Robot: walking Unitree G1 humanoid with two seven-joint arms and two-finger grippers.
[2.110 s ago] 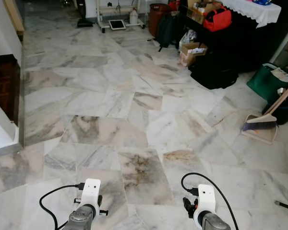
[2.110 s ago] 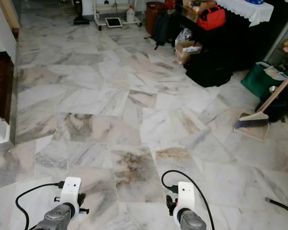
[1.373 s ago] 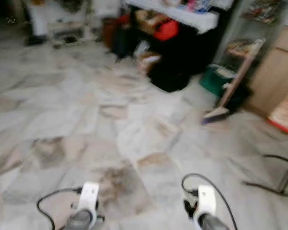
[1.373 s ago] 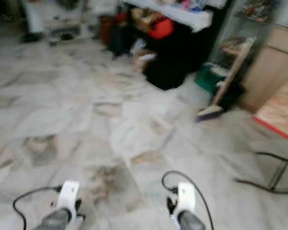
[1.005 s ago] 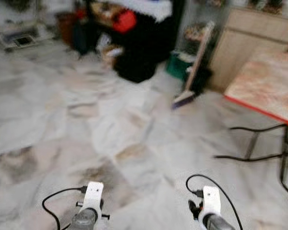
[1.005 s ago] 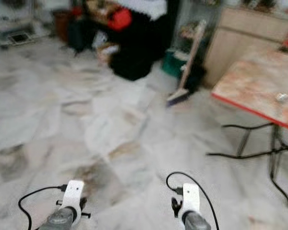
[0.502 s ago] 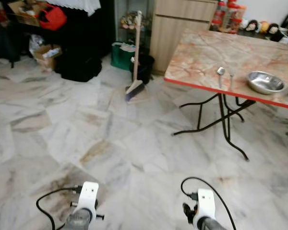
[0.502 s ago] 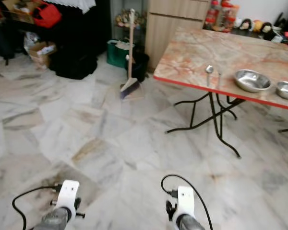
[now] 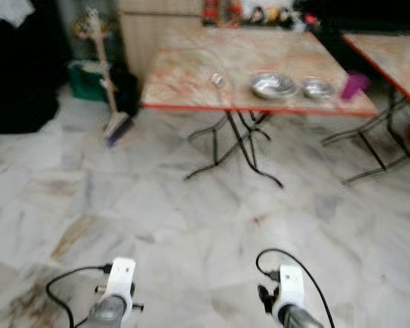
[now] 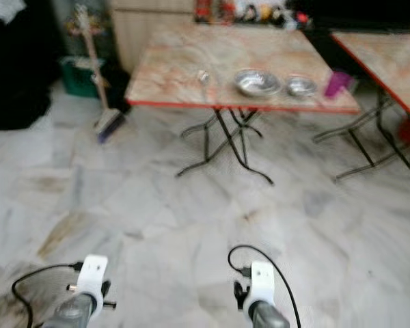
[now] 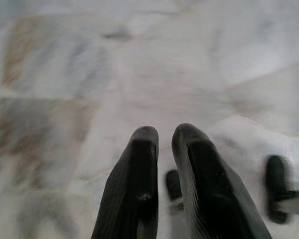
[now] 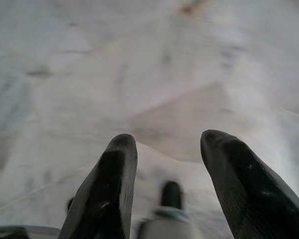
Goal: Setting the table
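Broom left of table, bowls on top, marble floor btwn

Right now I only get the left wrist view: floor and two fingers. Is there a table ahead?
Observer: Yes, a marble-top table with a red edge stands ahead across open floor.
Operator: Anything on it?
Observer: A larger steel bowl, a smaller steel bowl and a purple cup, all along the near edge.
Operator: Right arm?
Observer: The right gripper is open and empty, held high over the floor.
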